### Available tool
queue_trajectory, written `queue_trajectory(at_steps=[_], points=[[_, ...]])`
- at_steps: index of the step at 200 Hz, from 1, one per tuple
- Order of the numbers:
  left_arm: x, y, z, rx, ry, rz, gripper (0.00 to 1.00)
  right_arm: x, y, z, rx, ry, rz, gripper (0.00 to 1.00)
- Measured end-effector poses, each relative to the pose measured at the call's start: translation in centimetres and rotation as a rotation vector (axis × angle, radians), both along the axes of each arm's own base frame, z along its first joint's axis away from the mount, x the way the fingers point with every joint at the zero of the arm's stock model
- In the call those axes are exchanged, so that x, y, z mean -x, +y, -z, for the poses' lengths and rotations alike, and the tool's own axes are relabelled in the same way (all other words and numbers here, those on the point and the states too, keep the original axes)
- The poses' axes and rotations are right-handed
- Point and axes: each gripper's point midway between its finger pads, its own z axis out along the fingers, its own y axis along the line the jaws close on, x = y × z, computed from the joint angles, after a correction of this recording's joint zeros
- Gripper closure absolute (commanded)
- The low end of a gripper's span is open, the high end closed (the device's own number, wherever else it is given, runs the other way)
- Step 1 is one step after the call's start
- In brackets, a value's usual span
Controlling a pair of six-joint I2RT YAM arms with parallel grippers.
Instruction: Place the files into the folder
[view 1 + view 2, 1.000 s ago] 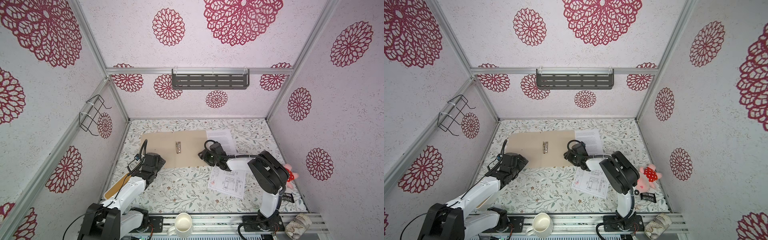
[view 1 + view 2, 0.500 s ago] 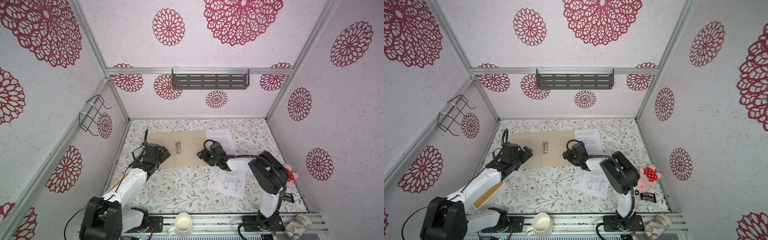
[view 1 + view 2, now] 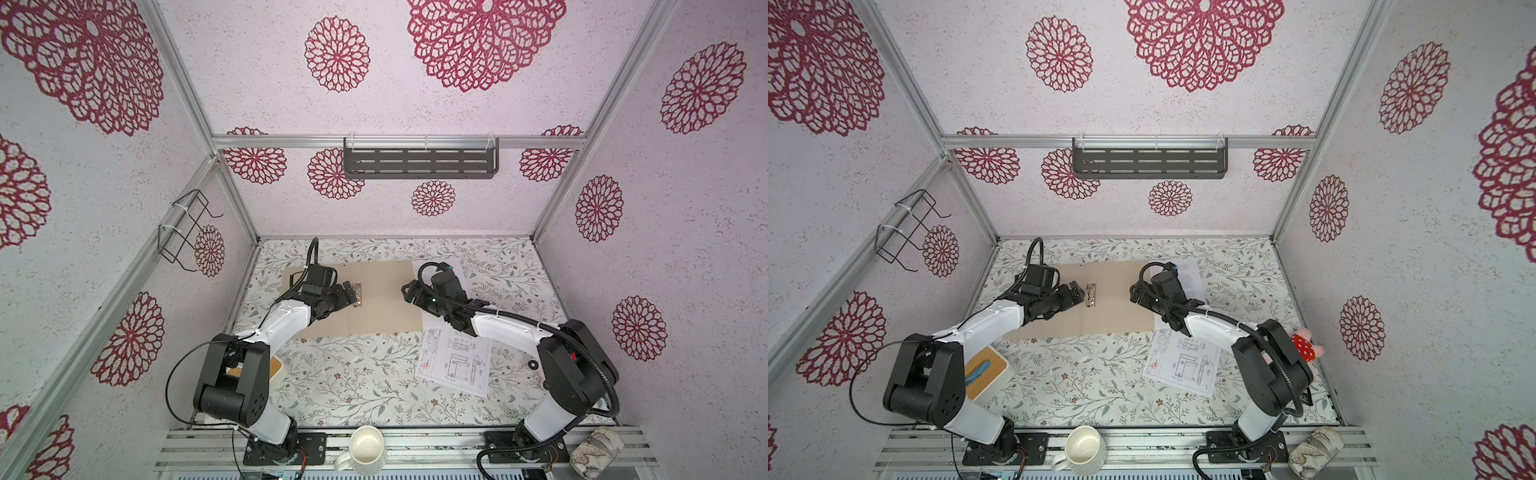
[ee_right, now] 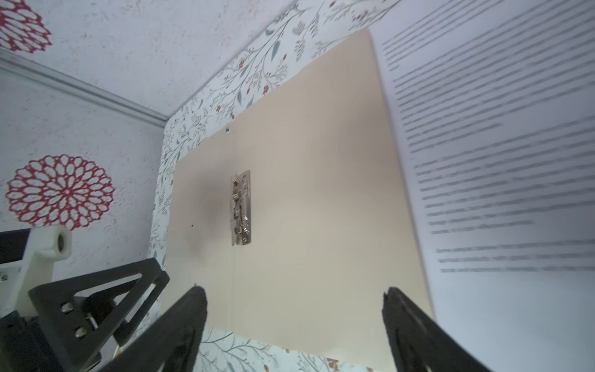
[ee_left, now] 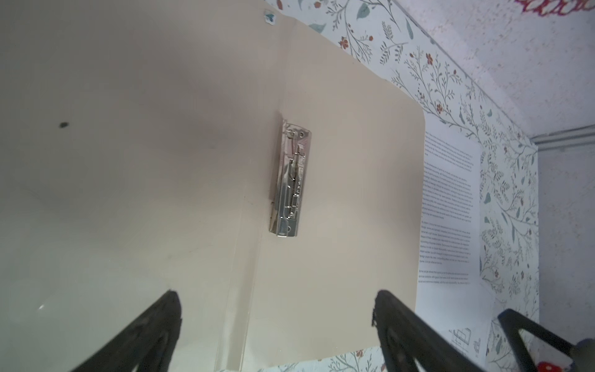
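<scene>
The beige folder point(image 3: 386, 309) point(image 3: 1113, 309) lies open and flat at the back of the table, with its metal clip point(image 3: 357, 294) point(image 5: 291, 180) point(image 4: 241, 209) at the fold. My left gripper point(image 3: 348, 293) point(image 3: 1076, 293) point(image 5: 277, 299) hovers open over the left flap, close to the clip. Over the folder's right edge my right gripper point(image 3: 409, 291) point(image 3: 1136, 293) point(image 4: 294, 293) is open and empty. The printed text sheet point(image 3: 467, 276) point(image 5: 447, 209) point(image 4: 499, 161) lies just right of the folder, partly under that arm. Nearer the front is the drawing sheet point(image 3: 455, 361) point(image 3: 1183, 363).
A bamboo-topped tissue box point(image 3: 986, 370) stands by the left arm's base. A white mug point(image 3: 365, 451) and a patterned cup point(image 3: 594, 453) rest on the front rail. A red plush toy point(image 3: 1304, 347) sits at the right wall. Walls close in on three sides.
My left gripper has moved from the folder's near left corner rightward and back, over the flap to the clip. The right gripper stays at the folder's right edge, its jaws wider.
</scene>
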Motion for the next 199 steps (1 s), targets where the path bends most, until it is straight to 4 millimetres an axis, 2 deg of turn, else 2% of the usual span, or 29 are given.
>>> queue_trajectory(at_steps=[15,46,50,67,95,123,149,199], points=[[-0.3,-2.1,-0.7,-0.010,-0.009,0.067,0.04,0.3,-2.6,0.2,0.044,0.011,0.058,0.01],[0.2,-7.2,-2.2,-0.013,-0.033,0.217,0.00,2.3,-8.2,1.4,0.152,0.066,0.180,0.01],[0.4,-7.9,-2.3,-0.013,-0.034,0.238,0.02,2.6,-8.9,1.6,0.167,0.075,0.195,0.01],[1.3,-10.2,-2.2,-0.010,-0.020,0.298,0.02,4.1,-11.5,2.2,0.223,0.105,0.253,0.01],[3.6,-13.1,-0.8,-0.027,0.033,0.385,0.02,6.5,-15.2,2.9,0.283,0.136,0.333,0.01],[5.8,-15.3,0.4,-0.052,0.078,0.452,0.02,8.7,-17.9,4.0,0.289,0.163,0.393,0.01],[7.0,-16.9,0.9,-0.060,0.101,0.496,0.02,10.3,-19.5,5.1,0.287,0.183,0.428,0.01],[6.5,-20.3,0.3,-0.030,0.098,0.548,0.02,11.9,-21.4,6.8,0.285,0.230,0.470,0.01]])
